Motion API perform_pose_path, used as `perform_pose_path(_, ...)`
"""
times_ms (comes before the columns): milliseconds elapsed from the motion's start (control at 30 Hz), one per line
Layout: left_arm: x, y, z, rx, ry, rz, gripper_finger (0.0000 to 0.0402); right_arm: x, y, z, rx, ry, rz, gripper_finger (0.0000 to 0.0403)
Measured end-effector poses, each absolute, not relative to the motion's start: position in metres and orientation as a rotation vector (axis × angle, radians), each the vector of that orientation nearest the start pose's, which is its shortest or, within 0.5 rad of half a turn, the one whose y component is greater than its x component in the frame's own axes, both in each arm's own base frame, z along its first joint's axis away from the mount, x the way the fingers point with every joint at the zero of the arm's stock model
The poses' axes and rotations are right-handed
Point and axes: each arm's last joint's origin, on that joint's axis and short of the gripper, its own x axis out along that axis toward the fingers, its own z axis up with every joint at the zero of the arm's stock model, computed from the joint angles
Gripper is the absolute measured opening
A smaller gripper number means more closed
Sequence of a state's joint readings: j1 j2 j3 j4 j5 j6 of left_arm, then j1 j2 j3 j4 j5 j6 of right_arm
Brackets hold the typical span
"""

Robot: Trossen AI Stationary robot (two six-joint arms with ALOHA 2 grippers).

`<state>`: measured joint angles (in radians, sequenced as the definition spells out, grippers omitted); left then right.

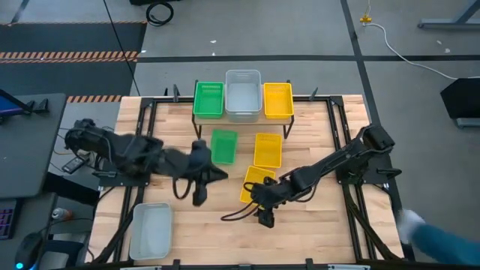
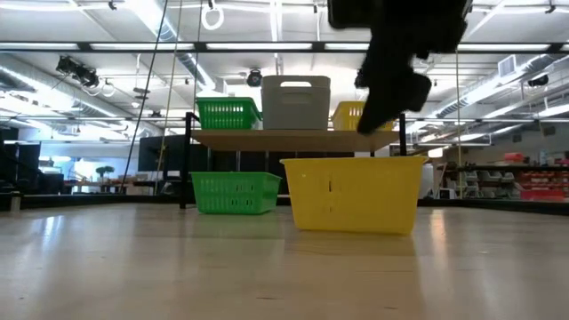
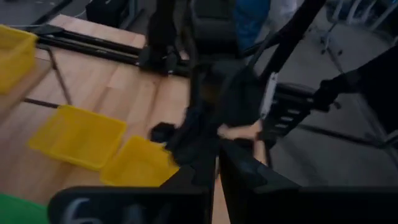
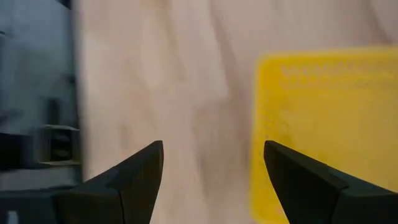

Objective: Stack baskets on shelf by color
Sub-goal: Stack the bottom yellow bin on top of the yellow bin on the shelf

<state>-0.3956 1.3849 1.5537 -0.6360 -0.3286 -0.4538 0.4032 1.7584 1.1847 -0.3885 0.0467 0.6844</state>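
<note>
Closest to the low camera sits a yellow basket [image 2: 354, 194] on the table, and the right gripper [image 1: 264, 213] hangs just beside it, jaws spread wide on nothing. Another yellow basket [image 1: 268, 149] and a green basket [image 1: 223, 145] lie nearer the shelf [image 2: 293, 140], which carries green, grey and yellow ones. The left gripper [image 1: 198, 193] floats mid-table, jaws pinched together, empty. A grey basket [image 1: 151, 229] waits at the near-left corner.

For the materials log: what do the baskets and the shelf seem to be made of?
The baskets look like moulded plastic, e.g. the green basket with its perforated lattice walls. The shelf appears to be a pale wooden plank on thin black legs, probably metal.
</note>
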Motion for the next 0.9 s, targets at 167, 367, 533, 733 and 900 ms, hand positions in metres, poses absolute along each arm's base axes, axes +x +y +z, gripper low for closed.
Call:
perform_pose_path(167, 0.268, -0.124, 0.407, -0.333, 0.383, 0.043, 0.0021, 0.343, 0.140, 0.185, 0.369, 1.071, -0.066, 0.0283)
perform_pose_path(367, 0.264, -0.143, 0.402, -0.388, 0.329, 0.044, 0.0019, 0.346, 0.136, 0.170, 0.383, 1.130, -0.107, 0.0276)
perform_pose_path(533, 0.258, -0.154, 0.400, -0.384, 0.306, 0.069, 0.0017, 0.346, 0.134, 0.170, 0.361, 1.124, -0.121, 0.0208)
perform_pose_path(733, 0.257, -0.153, 0.400, -0.369, 0.300, 0.093, 0.0014, 0.347, 0.135, 0.172, 0.376, 1.119, -0.090, 0.0047)
perform_pose_path(900, 0.257, -0.153, 0.400, -0.371, 0.294, 0.110, 0.0015, 0.346, 0.143, 0.194, 0.382, 1.087, 0.001, 0.0027)
